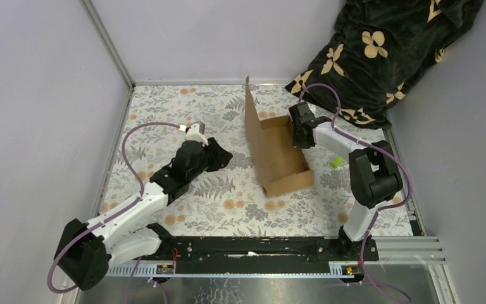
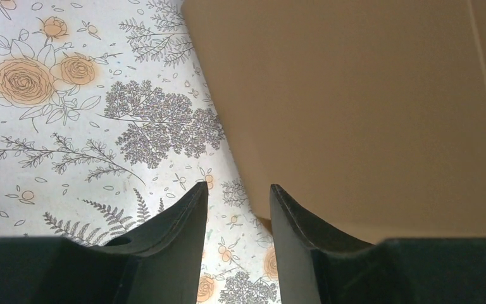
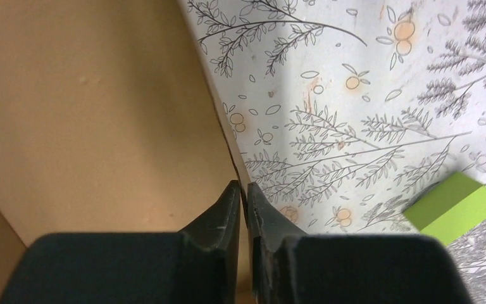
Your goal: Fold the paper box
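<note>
The table is covered by a white floral-print sheet (image 1: pixel 228 202), and a big dark blanket with beige flower motifs (image 1: pixel 386 50) is bunched up in the far right corner. A small lime-green block (image 3: pixel 452 206) is left lying just right of the box. The plain brown corrugated cardboard paper box (image 1: pixel 278 155) is sat mid-table, half folded: a shallow tray with one tall panel stood upright on its left. The right gripper (image 3: pixel 243 188) is clamped onto the thin edge of the box's right wall. The left gripper (image 2: pixel 237 190) is held partway open, nothing gripped, near that tall panel.
</note>
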Action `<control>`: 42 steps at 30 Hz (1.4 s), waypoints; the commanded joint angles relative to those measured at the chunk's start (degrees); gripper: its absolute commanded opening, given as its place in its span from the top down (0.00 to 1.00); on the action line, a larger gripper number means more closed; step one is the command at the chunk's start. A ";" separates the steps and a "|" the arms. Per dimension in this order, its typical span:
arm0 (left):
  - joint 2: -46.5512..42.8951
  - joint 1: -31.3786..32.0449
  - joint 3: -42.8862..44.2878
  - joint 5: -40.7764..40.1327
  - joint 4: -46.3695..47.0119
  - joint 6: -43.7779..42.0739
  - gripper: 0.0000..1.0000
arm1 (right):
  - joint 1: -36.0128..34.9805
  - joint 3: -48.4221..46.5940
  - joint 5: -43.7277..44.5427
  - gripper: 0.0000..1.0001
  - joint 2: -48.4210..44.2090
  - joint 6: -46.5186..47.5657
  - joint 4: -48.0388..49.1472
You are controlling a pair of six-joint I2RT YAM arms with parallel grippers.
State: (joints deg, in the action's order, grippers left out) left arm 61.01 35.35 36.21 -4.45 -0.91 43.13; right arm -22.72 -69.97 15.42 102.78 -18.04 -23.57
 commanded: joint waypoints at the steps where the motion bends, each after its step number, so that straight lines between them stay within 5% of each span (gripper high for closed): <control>1: -3.15 0.80 -1.65 -1.53 -2.10 0.98 0.52 | 0.04 1.74 1.15 0.89 -2.00 -12.67 -0.88; 11: -7.04 1.02 -3.18 -2.44 -3.89 1.03 0.52 | -3.67 3.07 4.39 0.91 -3.77 -34.94 -2.43; 18: -6.59 1.02 -3.01 -3.57 -4.13 0.73 0.52 | -12.17 8.07 -6.26 0.54 -5.79 -43.12 10.27; 23: -9.08 1.03 -1.88 -6.20 -6.91 -0.42 0.52 | -13.37 6.23 -5.86 0.12 -15.17 -26.50 10.85; 29: -8.45 1.01 -0.33 -7.26 -7.98 -1.45 0.51 | -13.01 -7.82 3.18 0.11 -11.54 11.79 5.88; 34: -6.44 1.03 2.14 -6.54 -9.31 -2.50 0.51 | -11.40 -9.90 10.41 0.11 -1.34 36.74 14.13; 42: -7.88 1.02 4.58 -6.38 -12.52 -4.19 0.50 | -0.50 -13.19 -3.29 0.13 6.00 35.72 17.11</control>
State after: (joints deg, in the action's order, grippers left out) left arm 54.50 36.01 38.92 -9.69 -11.40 40.86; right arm -28.64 -80.66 17.89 109.38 13.41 -10.07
